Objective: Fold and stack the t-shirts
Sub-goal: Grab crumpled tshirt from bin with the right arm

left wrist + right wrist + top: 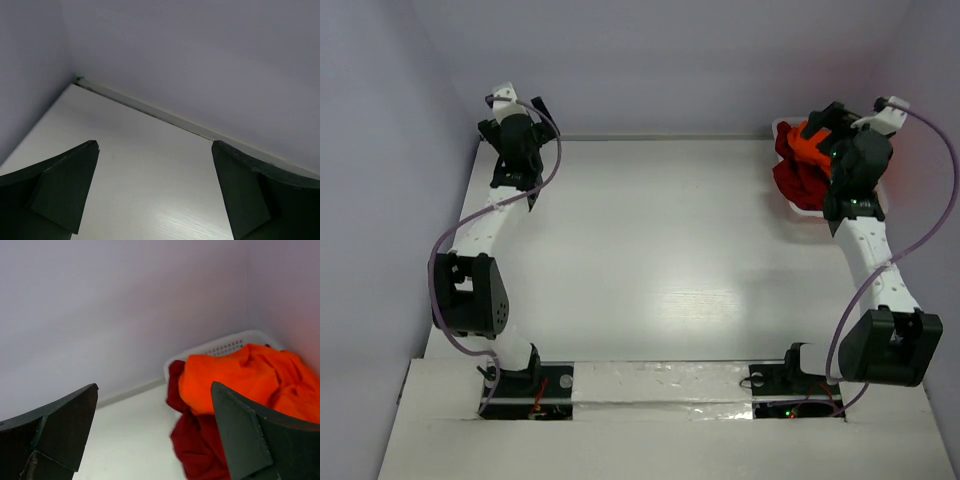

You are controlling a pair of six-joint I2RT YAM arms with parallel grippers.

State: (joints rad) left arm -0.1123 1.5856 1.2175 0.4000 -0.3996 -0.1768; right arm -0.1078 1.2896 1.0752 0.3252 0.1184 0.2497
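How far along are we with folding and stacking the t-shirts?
Done: nothing; the orange t-shirt and dark red t-shirt sit crumpled in the white basket. In hand: nothing; right gripper open by the basket, left gripper open over bare table. Left: every fold and the stack.

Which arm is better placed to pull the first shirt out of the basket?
Right. The right gripper is open at the basket, facing the orange t-shirt and dark red t-shirt heaped in it. The left gripper is across the table at the far-left corner.

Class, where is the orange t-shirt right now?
Far right corner in the top view: the orange t-shirt lies atop the dark red t-shirt in the white basket.
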